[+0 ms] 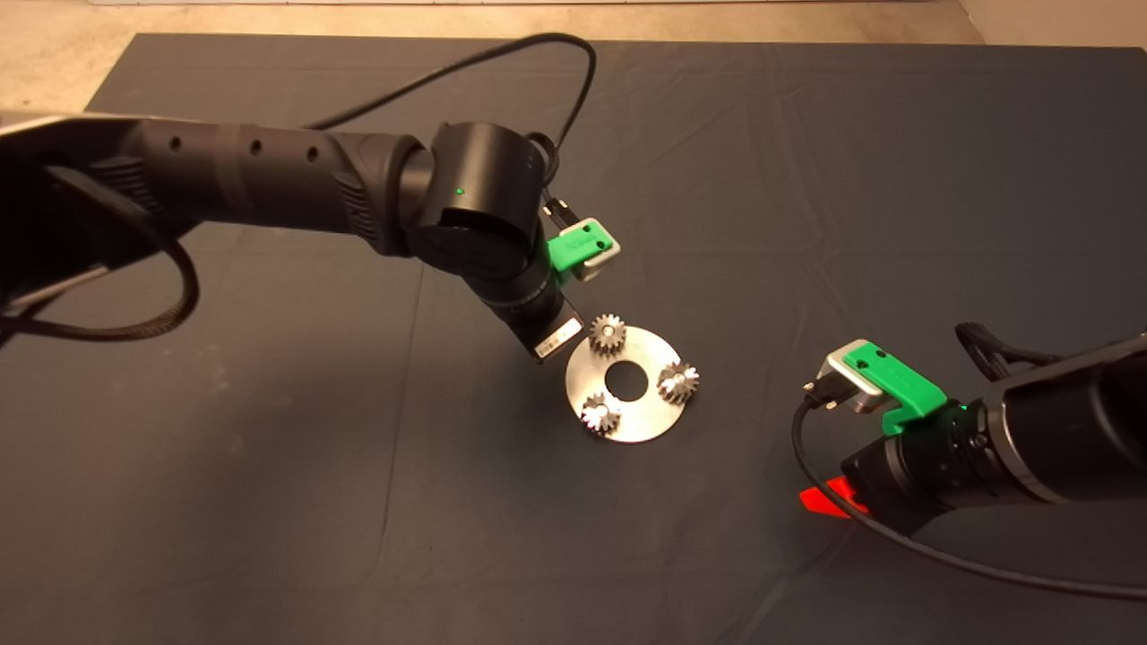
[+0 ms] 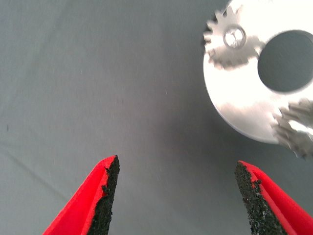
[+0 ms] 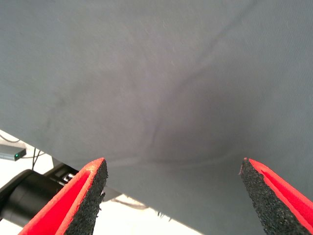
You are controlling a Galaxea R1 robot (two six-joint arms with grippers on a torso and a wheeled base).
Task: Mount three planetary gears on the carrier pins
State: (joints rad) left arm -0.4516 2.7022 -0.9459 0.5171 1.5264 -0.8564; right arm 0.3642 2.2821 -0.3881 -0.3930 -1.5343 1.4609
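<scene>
Three small silvery-grey metal planetary gears sit on the flat round silver disc, just beside the empty, spread left gripper.

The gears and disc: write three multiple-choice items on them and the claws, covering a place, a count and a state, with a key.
1. Where does the flat round silver metal disc lie?
A. on the dark mat
B. in the right claw
C. on the floor

2. How many small silvery-grey toothed metal gears sit on the disc?
A. one
B. two
C. three

3. How is the left claw?
A. shut on a gear
B. open, holding nothing
C. shut, holding nothing

Key: 1 A, the disc rests on the dark mat. 2 C, gears and ring its centre hole. 3 B, its red fingers stand apart over bare mat.
</scene>
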